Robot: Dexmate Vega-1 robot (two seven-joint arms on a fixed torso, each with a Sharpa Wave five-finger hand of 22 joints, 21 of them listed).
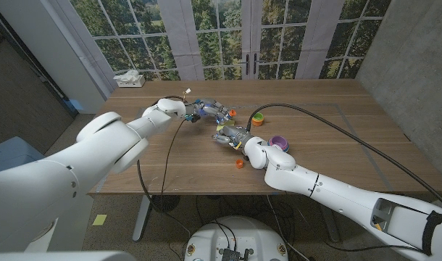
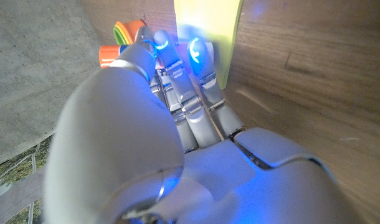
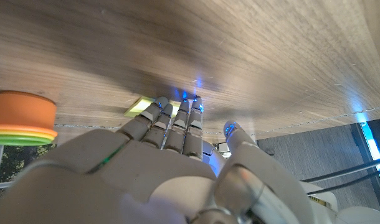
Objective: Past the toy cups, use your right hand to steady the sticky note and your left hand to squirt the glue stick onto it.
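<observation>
The wooden desk [image 1: 330, 138] fills the middle of the room, with tall windows behind it and a thick black cable [image 1: 337, 127] curving across its right half.

The left arm reaches in over the desk, and its left hand [image 1: 206, 112] hangs out near the middle. From the head view those fingers [image 2: 202, 74] look curled around something with an orange end, the glue stick [image 2: 108, 55], which shows as an orange cap just beside the fingers in the left wrist view; I cannot tell for sure that they grip it.

The right arm comes in from the other side, and the right hand [image 1: 232, 136] sits just in front of the left one, the two close together. Its fingers [image 3: 177, 121] stretch forward side by side, tips down toward the desk, holding nothing I can see.

The note [image 2: 209, 31], pale yellow-green, lies on the desk right at the tips of the left fingers. In the right wrist view a corner of it peeks out just past the right fingertips; whether they press on it I cannot tell.

A stack of cups [image 1: 257, 119], orange below with green and yellow rims on top, stands just beyond the right fingers, to their right. A purple cup [image 1: 278, 143] sits beside the right wrist. A tissue box [image 1: 128, 78] rests at the far left corner. A small orange piece [image 1: 240, 164] lies by the right forearm, on the near side of the fingers.
</observation>
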